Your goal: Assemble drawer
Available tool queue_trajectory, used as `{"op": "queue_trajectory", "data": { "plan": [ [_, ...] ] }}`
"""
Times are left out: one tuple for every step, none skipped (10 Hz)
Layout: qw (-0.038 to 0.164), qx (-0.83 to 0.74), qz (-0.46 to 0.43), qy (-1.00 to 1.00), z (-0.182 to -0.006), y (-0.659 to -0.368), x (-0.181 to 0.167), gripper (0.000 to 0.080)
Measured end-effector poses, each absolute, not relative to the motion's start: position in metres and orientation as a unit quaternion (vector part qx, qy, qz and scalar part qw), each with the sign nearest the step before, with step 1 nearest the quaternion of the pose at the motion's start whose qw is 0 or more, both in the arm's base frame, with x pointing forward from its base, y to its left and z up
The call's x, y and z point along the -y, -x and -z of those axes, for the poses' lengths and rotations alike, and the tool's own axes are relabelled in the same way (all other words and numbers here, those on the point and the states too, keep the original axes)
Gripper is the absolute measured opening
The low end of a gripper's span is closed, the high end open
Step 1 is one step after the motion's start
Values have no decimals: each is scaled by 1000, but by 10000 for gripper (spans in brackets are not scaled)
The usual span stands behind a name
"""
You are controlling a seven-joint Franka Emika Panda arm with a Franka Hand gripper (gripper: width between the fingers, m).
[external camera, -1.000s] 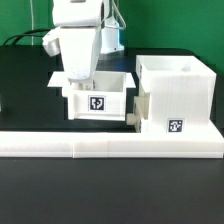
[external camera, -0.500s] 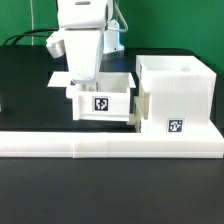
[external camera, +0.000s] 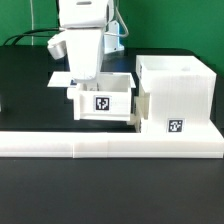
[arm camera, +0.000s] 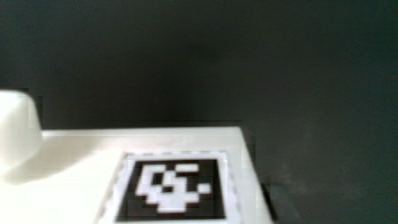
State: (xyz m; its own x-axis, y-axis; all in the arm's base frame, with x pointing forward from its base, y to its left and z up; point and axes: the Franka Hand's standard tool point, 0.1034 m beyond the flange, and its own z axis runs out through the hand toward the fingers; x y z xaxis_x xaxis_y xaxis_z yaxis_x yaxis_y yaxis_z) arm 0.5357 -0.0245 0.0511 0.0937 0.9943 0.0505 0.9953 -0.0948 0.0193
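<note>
A white drawer tray (external camera: 100, 102) with a square tag on its front is held up above the black table, just on the exterior view's left of the tall white housing (external camera: 176, 92). A small knob (external camera: 133, 120) sticks out from the housing's lower left side, by the tray's corner. My gripper (external camera: 80, 80) reaches down over the tray's back left wall and is shut on it. Its fingertips are hidden behind the wall. The wrist view shows only a white surface with a black-and-white tag (arm camera: 173, 188) very close, over the dark table. I cannot tell which part that is.
The long low white border wall (external camera: 100, 144) runs along the front, with the housing standing against it. A flat white piece (external camera: 57, 80) shows behind the tray on the exterior view's left. A white rounded shape (arm camera: 15, 135) sits at the wrist view's edge.
The gripper and the tray have shifted together a little toward the exterior view's right, closer to the housing. The housing has not moved.
</note>
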Motion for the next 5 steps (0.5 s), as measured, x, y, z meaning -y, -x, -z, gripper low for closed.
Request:
{"op": "queue_trajectory", "data": {
  "plan": [
    [9, 671, 25, 741, -52, -537, 21, 42],
    [10, 670, 24, 742, -53, -538, 19, 42],
    [13, 667, 21, 745, -54, -538, 17, 42],
    [13, 665, 22, 746, -55, -540, 14, 42],
    [12, 663, 22, 748, -56, -541, 13, 42]
  ]
}}
